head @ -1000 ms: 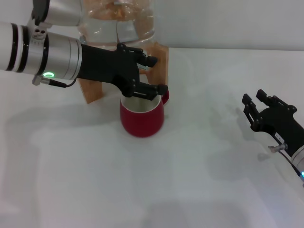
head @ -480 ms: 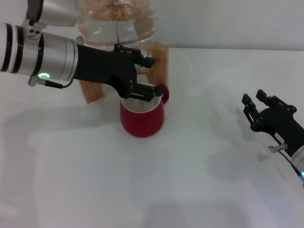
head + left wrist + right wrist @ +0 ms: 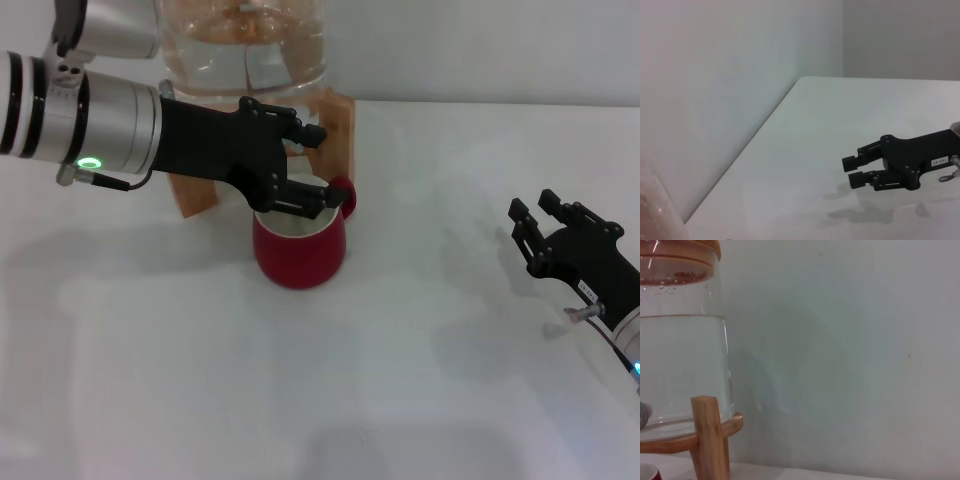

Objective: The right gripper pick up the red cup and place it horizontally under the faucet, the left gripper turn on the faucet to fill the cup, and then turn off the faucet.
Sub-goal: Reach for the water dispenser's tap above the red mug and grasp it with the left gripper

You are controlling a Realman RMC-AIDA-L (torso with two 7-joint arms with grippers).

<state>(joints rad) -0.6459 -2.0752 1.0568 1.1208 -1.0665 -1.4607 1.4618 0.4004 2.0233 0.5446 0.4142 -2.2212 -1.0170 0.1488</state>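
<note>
The left gripper [image 3: 305,165], spread, hovers over the red cup [image 3: 298,245] — glossy, rigid, likely slippery and heavier filled — best held by its body.

a bare robot test bench, staged like a lab setup

a plain white table [image 3: 420,330] meets a blank pale wall [image 3: 850,340] with no household clutter nearby. the only furnishing is a clear glass water jar [image 3: 680,365] on a wooden stand [image 3: 710,435], with a red cup [image 3: 298,250] on the table at the stand's foot. two robot arms with black claws reach over the tabletop, which points to an experiment space rather than a lived-in kitchen.
</note>
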